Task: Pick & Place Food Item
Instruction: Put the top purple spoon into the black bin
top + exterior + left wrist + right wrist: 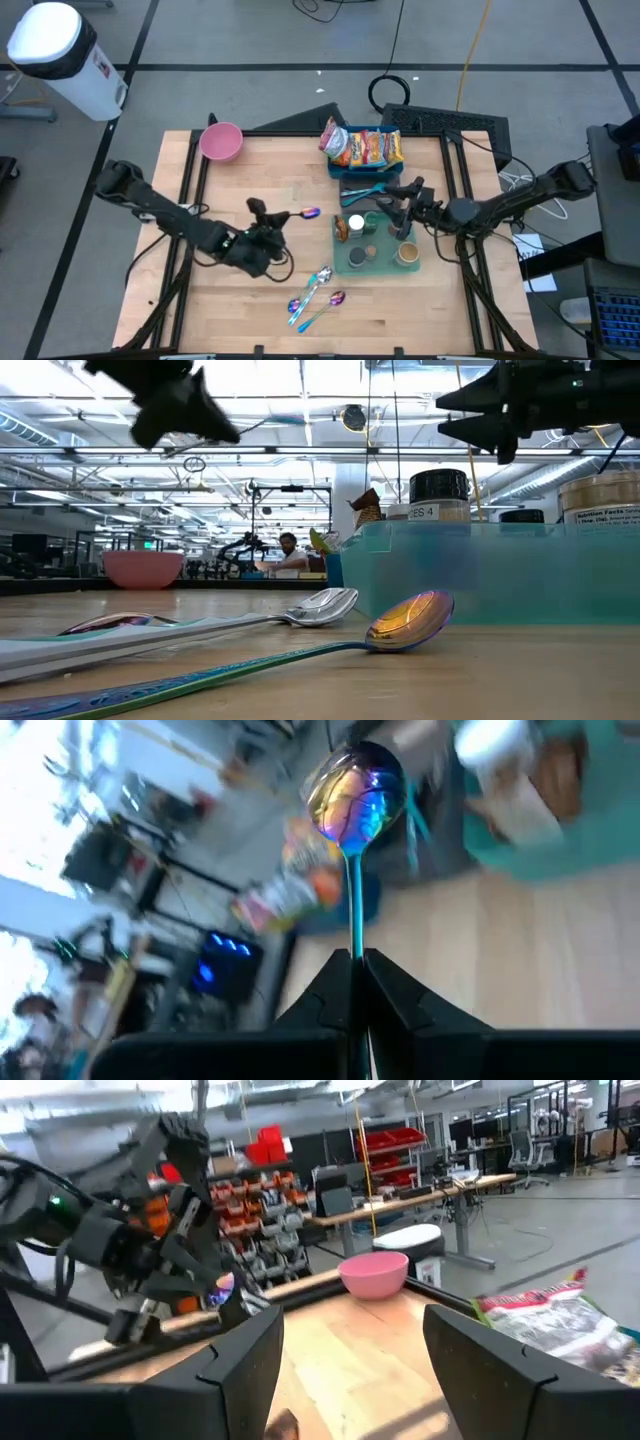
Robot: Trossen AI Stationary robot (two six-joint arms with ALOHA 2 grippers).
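My left gripper (275, 220) hovers over the middle of the table, shut on an iridescent spoon (355, 795) whose bowl (310, 213) points toward the table's right. My right gripper (350, 1370) stands open with nothing between its fingers, raised above the teal tray (345, 262) at the right. The food items, colourful snack packets (365, 148), lie in a blue bin at the far middle. A pink bowl (221, 142) sits at the far left. My left gripper pinches the spoon's thin handle (355, 935) between its two fingers, well back from the bowl. The handle runs out along the fingers and past their tips. The spoon is lifted clear of the table, its bowl out in front of the gripper.
Jars and a white-lidded cup stand in the teal tray, with a teal utensil (365, 190) beside it. Three more spoons (318, 295) lie on the wood near the front edge. Bare wood shows at the table's left and near-right.
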